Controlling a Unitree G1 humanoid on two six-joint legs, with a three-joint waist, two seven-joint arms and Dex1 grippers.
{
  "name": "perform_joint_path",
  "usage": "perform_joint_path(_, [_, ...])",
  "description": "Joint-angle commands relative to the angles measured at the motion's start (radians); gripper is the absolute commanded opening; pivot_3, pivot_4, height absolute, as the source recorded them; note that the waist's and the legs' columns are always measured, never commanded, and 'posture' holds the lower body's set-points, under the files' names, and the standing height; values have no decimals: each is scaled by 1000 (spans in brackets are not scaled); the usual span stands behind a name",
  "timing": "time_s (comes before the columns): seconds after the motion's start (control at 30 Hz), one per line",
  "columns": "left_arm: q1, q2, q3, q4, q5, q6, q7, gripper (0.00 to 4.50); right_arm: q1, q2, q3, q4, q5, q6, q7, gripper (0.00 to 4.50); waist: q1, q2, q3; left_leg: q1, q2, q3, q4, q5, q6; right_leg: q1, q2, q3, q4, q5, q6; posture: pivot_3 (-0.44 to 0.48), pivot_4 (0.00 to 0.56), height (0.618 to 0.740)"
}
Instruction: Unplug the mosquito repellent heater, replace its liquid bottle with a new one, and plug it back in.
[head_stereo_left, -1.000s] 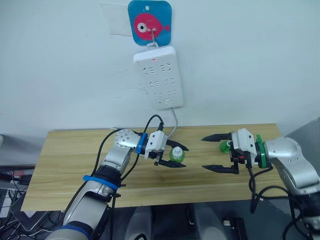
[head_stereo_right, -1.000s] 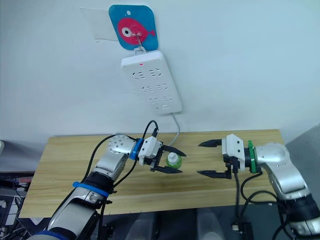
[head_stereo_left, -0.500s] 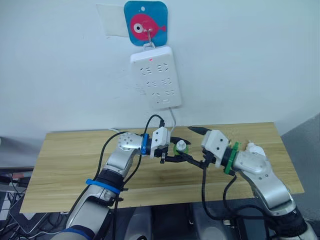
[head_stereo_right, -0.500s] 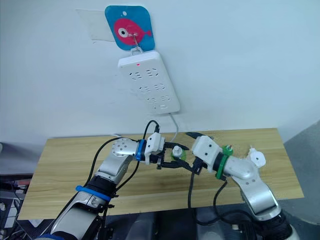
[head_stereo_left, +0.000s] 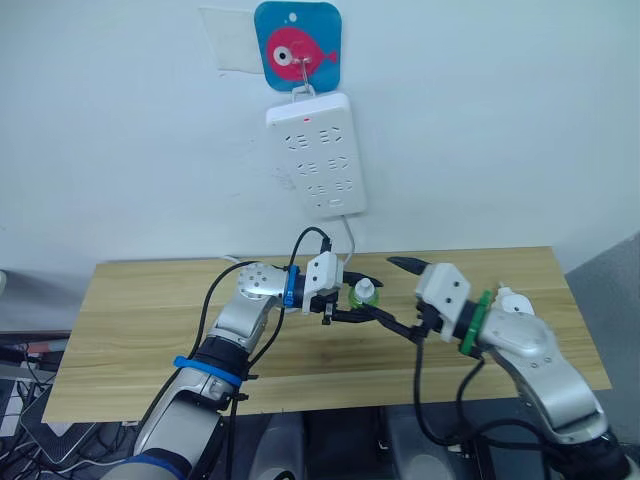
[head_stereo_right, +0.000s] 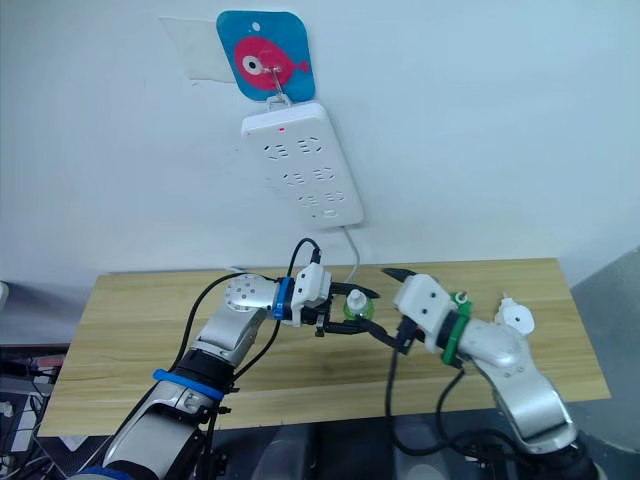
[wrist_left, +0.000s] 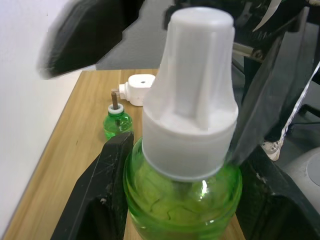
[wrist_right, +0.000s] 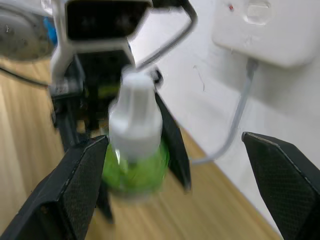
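My left gripper (head_stereo_left: 361, 301) is shut on a green liquid bottle (head_stereo_left: 363, 294) with a white cap (wrist_left: 192, 95), held upright above the table's middle. My right gripper (head_stereo_left: 388, 291) is open right beside it, one finger above and one below the bottle's level. From the right wrist the capped bottle (wrist_right: 135, 145) lies within the open span, near one finger. The white mosquito repellent heater (head_stereo_left: 510, 298) lies on the table behind my right arm. A small uncapped green bottle (wrist_left: 117, 122) with a wick stands next to the heater (wrist_left: 137, 89).
A white power strip (head_stereo_left: 315, 155) hangs on the wall from a hook on a plaque with a fish. Its cable (head_stereo_left: 349, 245) drops to the wooden table (head_stereo_left: 130, 320). The table's front edge runs just below both arms.
My right gripper swung left from the table's right side to the bottle. My left gripper kept the bottle at about the same height above the table. Over the last half second my right gripper kept moving.
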Motion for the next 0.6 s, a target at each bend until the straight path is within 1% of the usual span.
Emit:
perform_joint_path(0.03, [-1,2,5,-28,-14,-4,-17,2269,35,-40,-96,-53,65,-2,32,4465,-2,0,0,0,0,0,0,0,0,0,0,0,0,0,0,-80,250,740])
perform_joint_path(0.17, [-6,1,7,-17,-11,-8,-22,2269,58,-68,-94,-93,137,15,92,4465,-13,0,0,1,2,0,-1,0,0,0,3,-1,1,0,0,-85,249,740])
perform_joint_path(0.27, [-15,-8,6,-8,-9,-10,-19,2269,37,-52,-27,-116,133,25,89,4465,-20,0,0,1,2,1,0,0,0,0,2,0,1,0,0,-85,253,740])
perform_joint_path(0.47, [-21,-15,7,-1,-8,-13,-20,2269,-71,50,125,-68,51,36,9,4465,-24,0,0,1,2,-1,0,0,0,0,2,-1,1,0,0,-84,261,740])
perform_joint_path(0.6, [-17,-17,5,-9,-7,-9,-16,2269,-120,112,179,12,-23,20,-56,4465,-24,0,0,1,2,-1,0,0,0,0,2,-1,1,0,0,-78,262,740])
